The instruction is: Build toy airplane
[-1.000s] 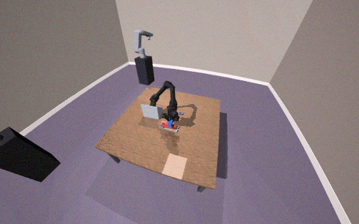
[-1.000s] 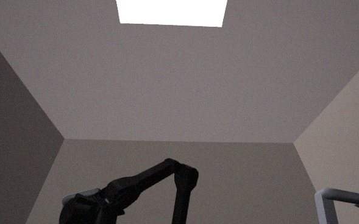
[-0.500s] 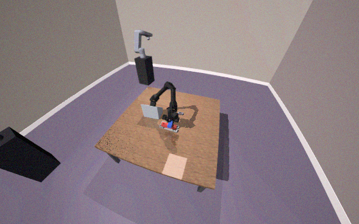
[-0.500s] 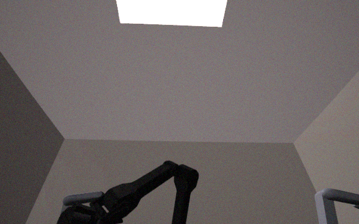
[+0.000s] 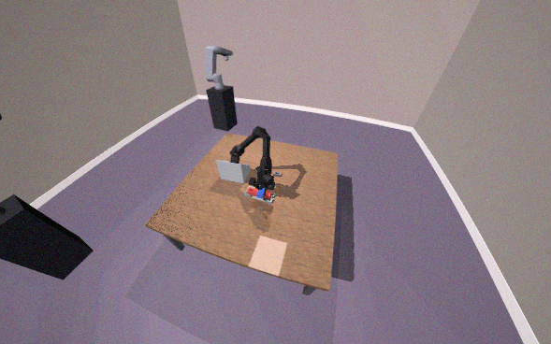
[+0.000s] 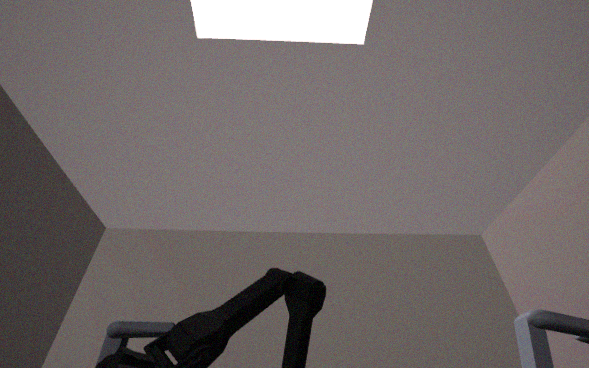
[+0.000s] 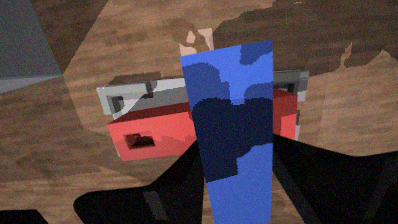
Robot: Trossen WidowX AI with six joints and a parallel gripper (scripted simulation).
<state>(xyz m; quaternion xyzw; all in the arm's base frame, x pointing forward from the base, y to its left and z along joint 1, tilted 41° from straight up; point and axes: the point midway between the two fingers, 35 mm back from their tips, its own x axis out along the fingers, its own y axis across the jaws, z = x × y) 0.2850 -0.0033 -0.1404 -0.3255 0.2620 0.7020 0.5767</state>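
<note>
The red fuselage [image 5: 253, 191] [image 7: 165, 135] lies lengthwise along the light grey jig [image 7: 105, 100], with a dark square socket showing near its left end in the wrist view. My gripper [image 5: 263, 187] [image 7: 228, 139] is shut on the blue wing [image 5: 261, 193] [image 7: 240, 75], one black finger against each long side. The wing lies crosswise over the middle of the fuselage and hides that part, including any socket there. Whether the wing touches the fuselage or its tab is in a socket cannot be told. I cannot make out the tail fin for certain.
A grey panel [image 5: 232, 172] [image 7: 25, 45] stands left of the jig. A small grey object [image 5: 277, 174] is beside the arm, on the far side of the jig. A pale square [image 5: 268, 254] is at the wooden table's near edge. Two grey arms stand on black pedestals off the table.
</note>
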